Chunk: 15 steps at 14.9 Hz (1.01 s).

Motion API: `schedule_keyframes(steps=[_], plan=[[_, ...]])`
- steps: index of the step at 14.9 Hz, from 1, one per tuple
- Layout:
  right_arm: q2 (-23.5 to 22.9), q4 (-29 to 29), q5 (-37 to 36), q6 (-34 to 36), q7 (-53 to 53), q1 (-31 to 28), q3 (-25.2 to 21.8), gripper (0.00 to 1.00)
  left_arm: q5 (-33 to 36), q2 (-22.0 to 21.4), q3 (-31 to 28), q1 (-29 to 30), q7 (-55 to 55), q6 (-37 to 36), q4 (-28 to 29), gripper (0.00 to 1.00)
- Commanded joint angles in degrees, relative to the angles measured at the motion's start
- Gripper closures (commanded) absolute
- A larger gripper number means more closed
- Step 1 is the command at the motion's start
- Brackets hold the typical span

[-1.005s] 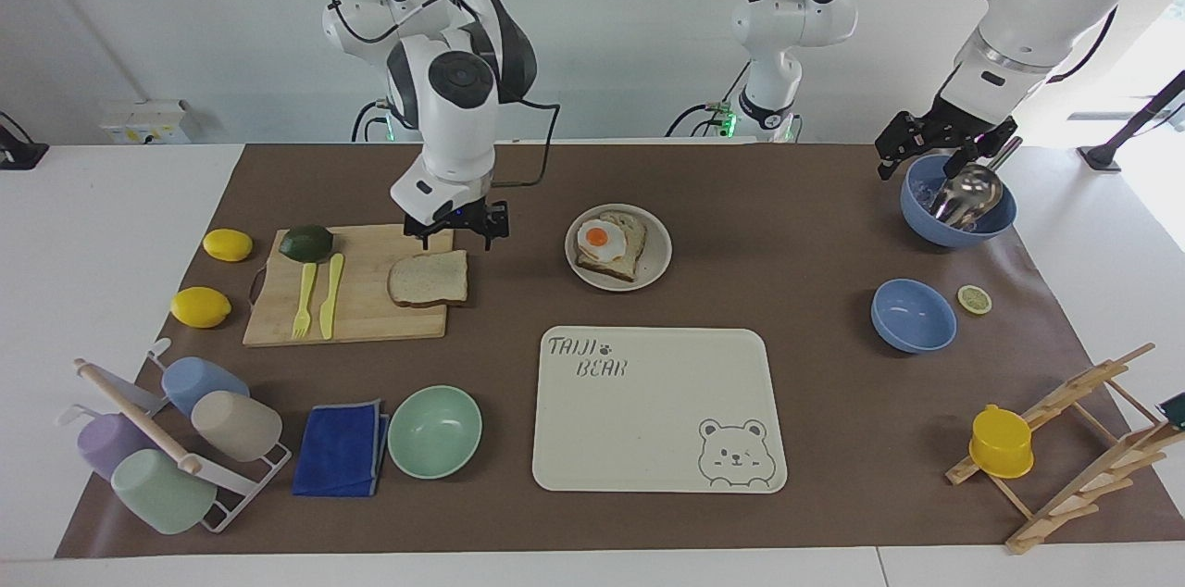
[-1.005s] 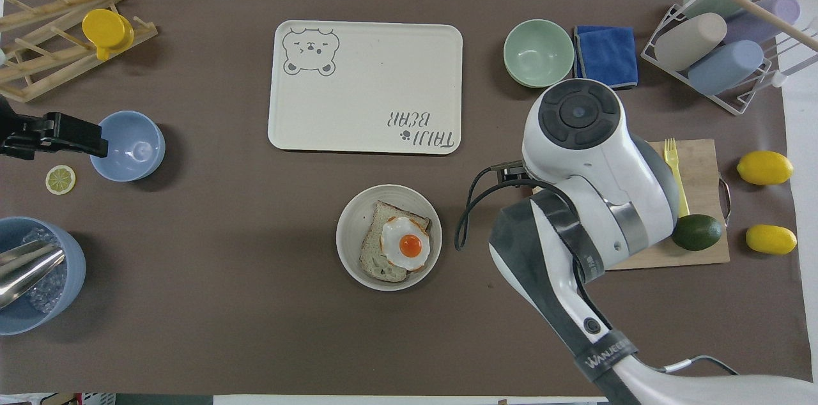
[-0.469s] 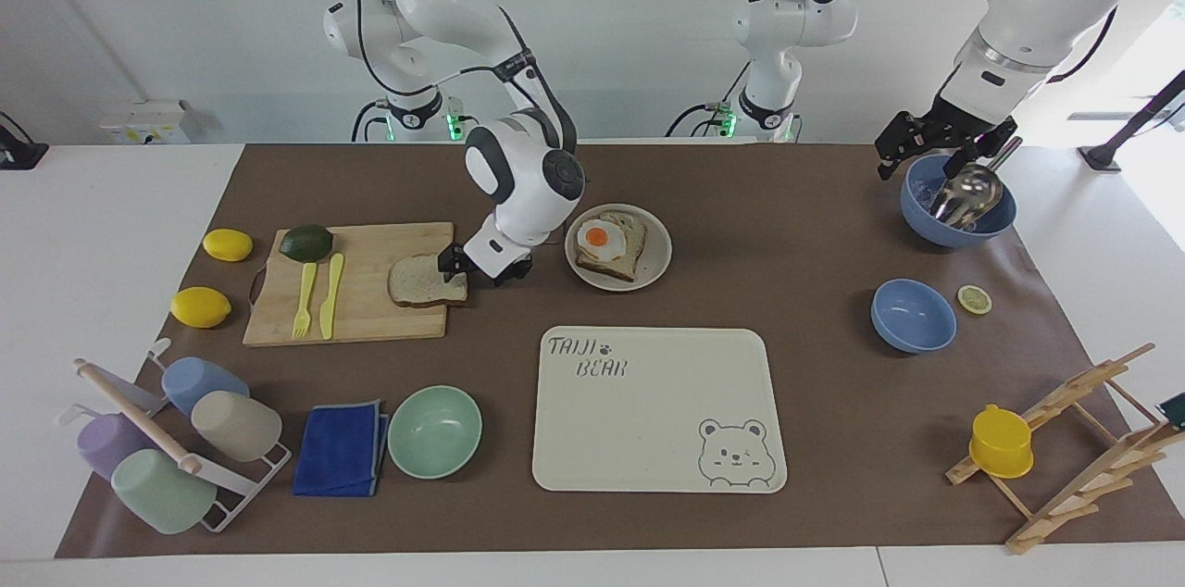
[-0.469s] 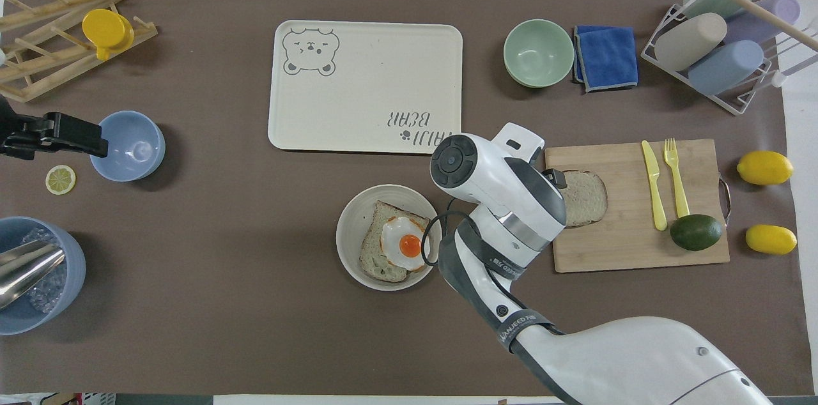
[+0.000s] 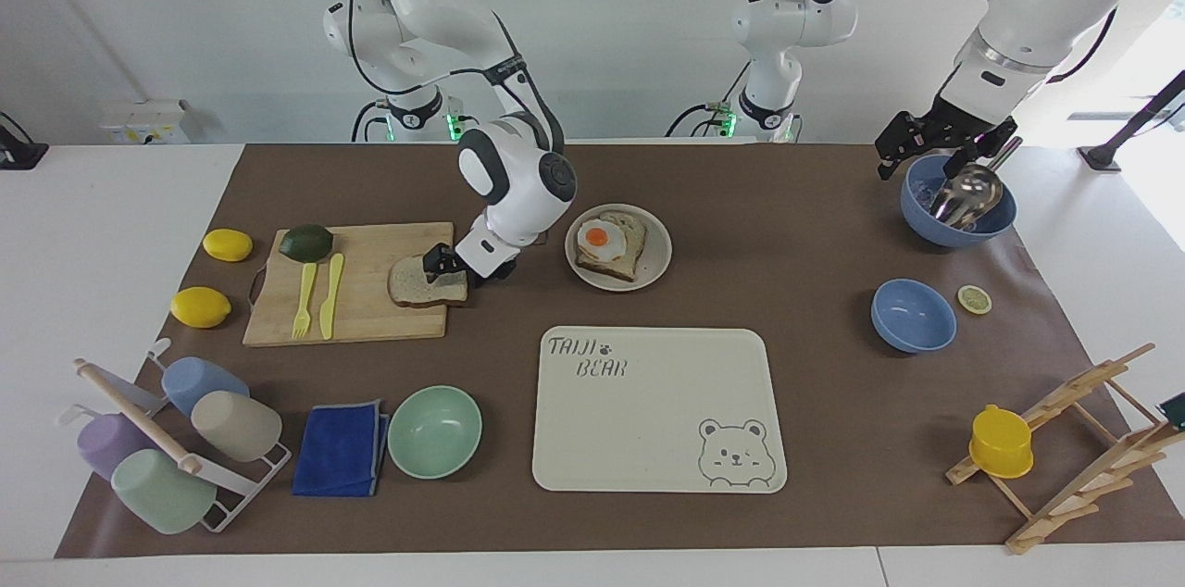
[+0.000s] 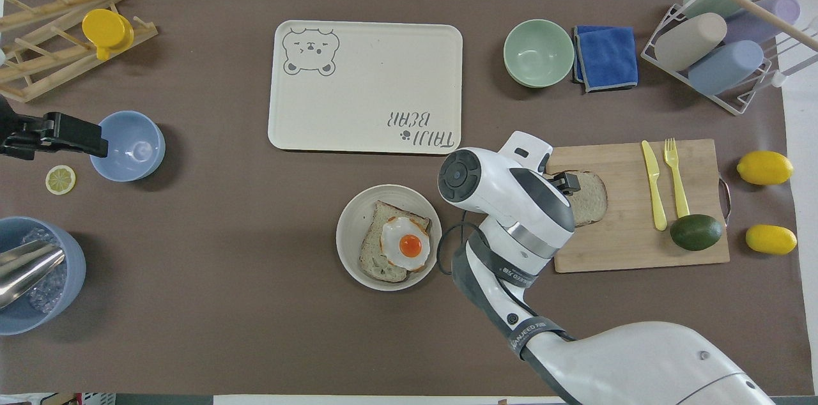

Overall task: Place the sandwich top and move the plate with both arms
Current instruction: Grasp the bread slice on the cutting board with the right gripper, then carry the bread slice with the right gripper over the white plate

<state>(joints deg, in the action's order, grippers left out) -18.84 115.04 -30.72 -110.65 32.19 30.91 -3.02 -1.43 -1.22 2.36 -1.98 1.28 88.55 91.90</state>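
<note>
We see the right gripper [image 5: 442,264] low over the wooden cutting board [image 5: 356,314], its black fingers [image 6: 566,183] set at the edge of the sandwich top [image 5: 421,290] that faces the plate; whether they have closed on the slice or merely straddle it, we cannot tell. The sandwich top lies flat on the board's end nearest the plate [image 5: 654,265], with a yellow knife [image 5: 330,293], a yellow fork [image 5: 304,300] and an avocado [image 5: 306,242] on the board's other end. The plate sits on the brown mat just beside the board, toward the left arm's end, carrying a bread slice topped with a fried egg [image 5: 597,238]. Farther from the robots than the plate we find the bear-printed tray [image 5: 648,420], and beside it a mint-green bowl [image 5: 434,430].

At the left arm's end of the table the left gripper [image 5: 935,143] waits with its fingers spread, holding nothing, above the rim of a small, empty blue bowl [image 5: 935,226].
</note>
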Motion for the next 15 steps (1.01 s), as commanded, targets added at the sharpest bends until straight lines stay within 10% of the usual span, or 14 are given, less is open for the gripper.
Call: schedule_keyframes(steps=[1, 4, 11, 15], plan=[[2.2, 2.8, -2.1, -1.1, -0.3, -0.3, 0.4, 0.38, 0.9, -0.9, 0.6, 0.7, -0.5, -0.6, 0.4, 0.00], [2.2, 2.5, -2.7, -0.3, -0.5, -0.1, 0.4, 1.00, 0.9, -0.9, 0.6, 0.7, -0.5, -0.6, 0.4, 0.00], [0.0, -12.0, -1.5, 10.5, -0.4, 3.3, 8.5, 1.00, 0.9, -0.9, 0.6, 0.7, -0.5, -0.6, 0.5, 0.00], [-3.4, -19.4, 10.9, 5.6, 6.4, 7.3, 9.4, 1.00, 0.9, -0.9, 0.6, 0.7, -0.5, -0.6, 0.4, 0.00]])
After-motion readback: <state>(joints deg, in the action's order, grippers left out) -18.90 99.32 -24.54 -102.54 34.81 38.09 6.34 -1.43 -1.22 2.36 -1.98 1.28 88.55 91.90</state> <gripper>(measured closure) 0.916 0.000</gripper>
